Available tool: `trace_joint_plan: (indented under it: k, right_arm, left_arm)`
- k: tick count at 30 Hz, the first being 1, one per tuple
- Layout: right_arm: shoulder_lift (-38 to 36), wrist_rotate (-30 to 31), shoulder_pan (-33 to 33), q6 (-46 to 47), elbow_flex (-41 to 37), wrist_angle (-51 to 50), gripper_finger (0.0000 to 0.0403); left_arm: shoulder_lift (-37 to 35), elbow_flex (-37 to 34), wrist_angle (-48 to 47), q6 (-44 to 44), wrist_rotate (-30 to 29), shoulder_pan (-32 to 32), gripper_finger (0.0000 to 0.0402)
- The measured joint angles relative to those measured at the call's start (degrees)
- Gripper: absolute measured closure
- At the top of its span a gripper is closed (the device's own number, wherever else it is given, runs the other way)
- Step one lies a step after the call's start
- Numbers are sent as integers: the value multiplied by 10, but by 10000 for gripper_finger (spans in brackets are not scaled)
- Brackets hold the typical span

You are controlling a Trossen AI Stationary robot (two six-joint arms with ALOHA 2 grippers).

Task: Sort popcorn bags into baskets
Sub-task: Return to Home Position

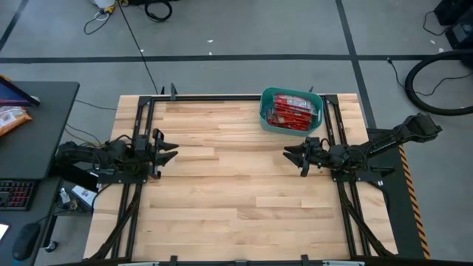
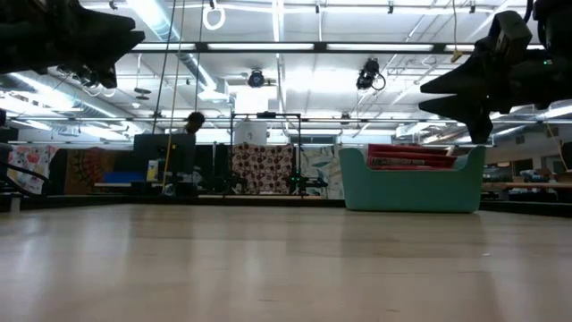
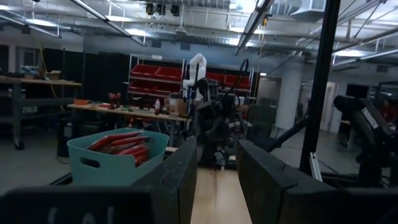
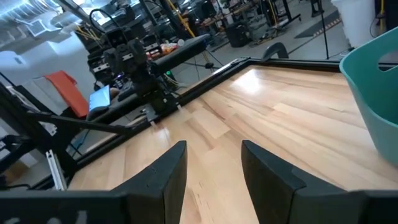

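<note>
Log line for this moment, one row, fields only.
popcorn bags: stacked in teal basket | left pincer: open, empty, raised, left side | right pincer: open, empty, raised near basket

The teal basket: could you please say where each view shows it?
High view: basket, top edge of table, right of centre.
Low view: basket, right of centre.
Left wrist view: basket, lower left.
Right wrist view: basket, right edge, cut off.
Landmark: red popcorn bags inside, except in right wrist view.
</note>
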Motion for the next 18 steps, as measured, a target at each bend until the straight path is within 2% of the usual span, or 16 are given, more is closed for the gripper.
trace_joint_plan:
  k: [7,18]
  right_arm:
    - [0,-1,0,0,0,1,245]
    - [0,-2,0,0,0,1,245]
  left_arm:
    - [0,0,0,-33,-5,0,285]
    - [0,0,-1,-26,-5,0,285]
